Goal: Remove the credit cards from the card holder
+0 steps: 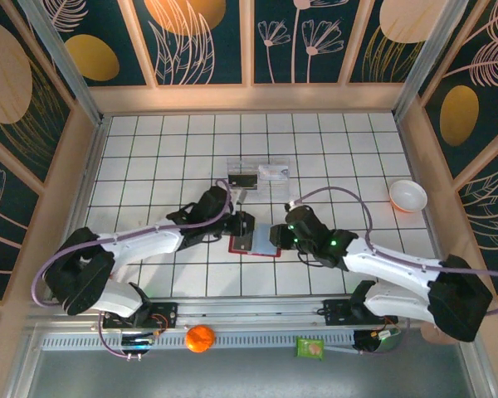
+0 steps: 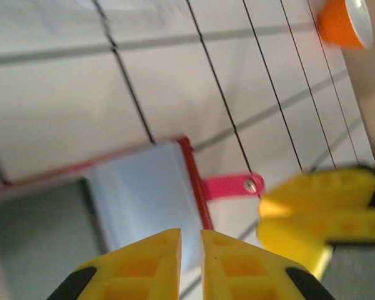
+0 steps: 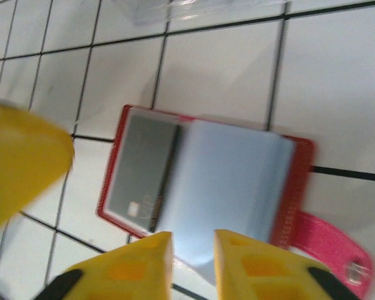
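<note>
The holder (image 3: 212,178) lies open on the worktop (image 1: 149,149), with a grey card (image 3: 140,172) in its left pocket. The left claw (image 2: 190,262) hovers barely parted and empty. The right claw (image 3: 192,262) hovers above the blue sleeve (image 3: 237,187) edge, parted and gripping nothing. Likely next: pinch that card and slide it out.

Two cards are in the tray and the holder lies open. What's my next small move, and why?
Probably ease the left claw toward the dark grey card, which sits in the card holder pocket opposite the snap tab. The right claw hovers at the light-blue sleeve's near edge, well placed to steady it.
</note>
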